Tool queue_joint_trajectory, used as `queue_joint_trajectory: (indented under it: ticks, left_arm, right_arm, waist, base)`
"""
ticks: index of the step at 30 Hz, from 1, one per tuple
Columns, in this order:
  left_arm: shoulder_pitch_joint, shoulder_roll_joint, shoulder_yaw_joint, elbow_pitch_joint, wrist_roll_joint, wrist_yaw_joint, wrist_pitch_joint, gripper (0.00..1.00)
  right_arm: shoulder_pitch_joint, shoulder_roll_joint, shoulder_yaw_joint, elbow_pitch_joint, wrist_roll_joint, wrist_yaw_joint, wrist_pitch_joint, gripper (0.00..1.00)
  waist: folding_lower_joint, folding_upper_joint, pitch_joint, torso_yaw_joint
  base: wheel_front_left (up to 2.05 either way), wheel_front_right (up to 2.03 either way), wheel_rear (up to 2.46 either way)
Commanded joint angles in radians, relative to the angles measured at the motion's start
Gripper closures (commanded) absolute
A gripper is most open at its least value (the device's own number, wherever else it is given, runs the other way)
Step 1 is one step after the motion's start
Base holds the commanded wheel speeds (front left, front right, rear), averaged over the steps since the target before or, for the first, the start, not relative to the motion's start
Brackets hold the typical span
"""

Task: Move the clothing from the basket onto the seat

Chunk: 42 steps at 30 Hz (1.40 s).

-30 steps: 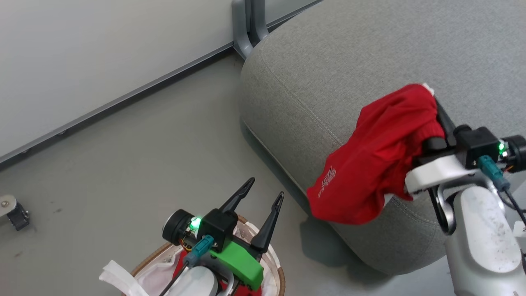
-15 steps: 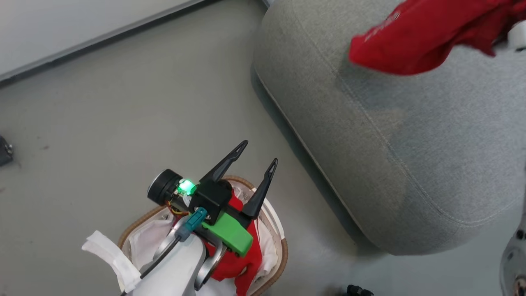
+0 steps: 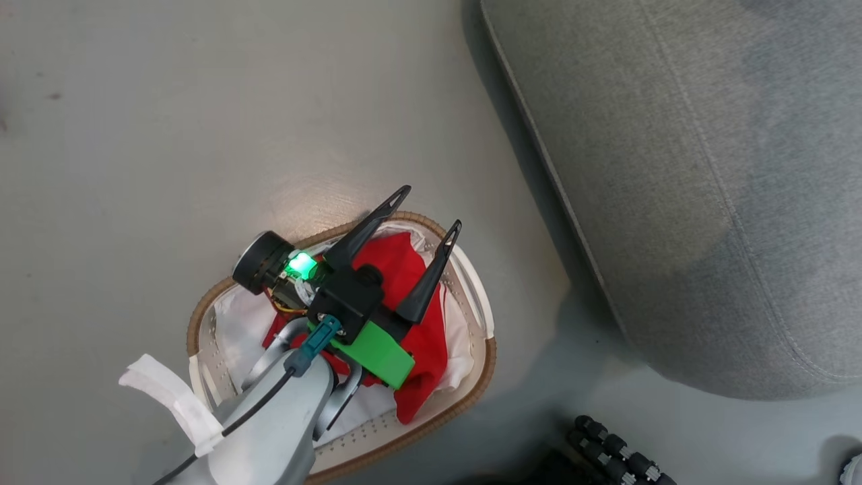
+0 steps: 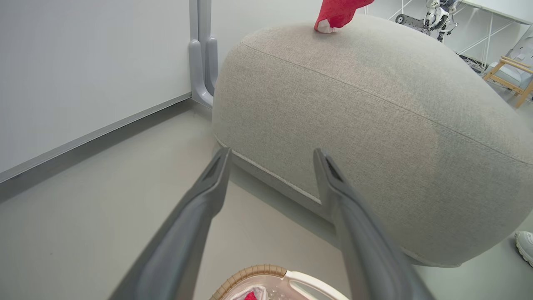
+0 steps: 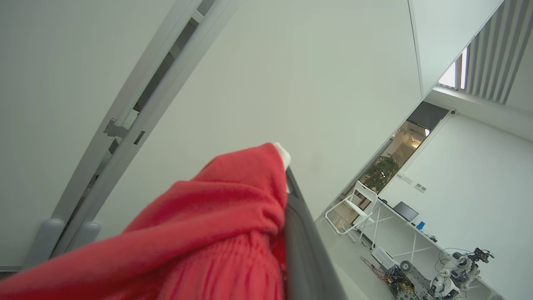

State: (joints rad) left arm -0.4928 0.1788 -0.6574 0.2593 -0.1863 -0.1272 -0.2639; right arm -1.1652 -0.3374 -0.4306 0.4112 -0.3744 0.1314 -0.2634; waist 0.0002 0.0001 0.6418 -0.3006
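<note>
**Garment held over seat, more red clothing lying in basket**

One red garment (image 5: 216, 233) is gripped by the right gripper (image 5: 288, 177), whose jaws are closed tight on the cloth. One dark finger (image 5: 304, 246) is seen beside the fold, and the other is hidden by it. The cloth is draped over the fingers and falls away toward the lower left of the right wrist view, with ribbed knit lowest. In the left wrist view a corner of this garment hangs from the top edge, its pale end pointed down at the top of the seat (image 4: 354, 104). Whether it touches the upholstery cannot be told.

The basket (image 3: 491, 360) is stood on the floor (image 3: 202, 135), just off the seat's rounded corner and apart from it. Its long axis appears to run across the head view, with one handle end turned toward the seat. Inside, on the white lining (image 3: 232, 323), the clothing (image 3: 404, 259) is heaped in the half nearer the seat. It is stretched from the far rim to the near rim, with a narrow tail pointed at the near rim.

The left gripper (image 3: 432, 205) is held above the basket with its jaws spread wide and nothing between them. Its fingers are pointed over the far rim, toward the seat's side.

A white shoe (image 4: 525, 246) is seen on the floor by the seat's base.
</note>
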Motion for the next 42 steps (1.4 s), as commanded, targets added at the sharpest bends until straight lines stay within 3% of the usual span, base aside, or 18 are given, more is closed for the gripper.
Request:
queue_joint_trajectory:
  ticks: [1,18,19,20,21,23,31,42]
  left_arm:
    - [-0.028,0.008,-0.002,-0.01,0.006,0.004,-0.001,0.0]
    - [-0.041,0.034,-0.008,-0.022,0.013,0.021,0.002,0.0]
    - [-0.038,0.037,-0.006,-0.02,0.01,0.023,0.002,0.0]
    - [-0.035,0.039,-0.005,-0.019,0.007,0.024,0.002,0.0]
    - [-0.03,0.041,-0.004,-0.016,0.005,0.027,0.001,0.0]
    - [-0.027,0.043,-0.005,-0.013,0.003,0.029,0.001,0.0]
    - [-0.024,0.028,-0.006,0.009,-0.018,0.031,-0.001,0.0]
    - [0.014,-0.018,0.049,0.014,-0.06,0.035,-0.003,0.0]
  right_arm:
    - [-0.02,-0.012,-0.011,0.012,-0.013,-0.001,-0.002,1.0]
    - [0.144,0.096,-0.161,0.156,-0.052,-0.001,-0.002,1.0]
    - [0.156,0.103,-0.166,0.157,-0.052,-0.001,-0.002,0.92]
    - [0.167,0.109,-0.171,0.157,-0.055,-0.001,-0.002,0.73]
    - [0.178,0.118,-0.175,0.158,-0.057,-0.001,-0.002,0.61]
    - [0.193,0.132,-0.182,0.161,-0.056,-0.001,-0.002,0.0]
    - [0.314,0.168,-0.143,0.166,-0.049,-0.001,-0.002,0.0]
    - [0.568,0.198,-0.096,0.069,-0.008,-0.001,-0.002,0.0]
  waist:
    - [-0.0002,-0.0001,0.102,0.066]
    - [-0.0002,-0.0001,0.154,0.05]
    - [-0.0002,-0.0001,0.151,0.045]
    - [-0.0002,-0.0001,0.148,0.042]
    - [-0.0002,-0.0001,0.141,0.038]
    - [-0.0002,-0.0001,0.13,0.032]
    - [-0.0002,-0.0001,0.055,0.015]
    - [-0.0002,-0.0001,-0.096,0.029]
  base:
    - [0.0,0.0,0.0]
    - [0.0,0.0,0.0]
    - [0.0,0.0,0.0]
    - [0.0,0.0,0.0]
    - [0.0,0.0,0.0]
    - [0.0,0.0,0.0]
    - [0.0,0.0,0.0]
    - [0.0,0.0,0.0]
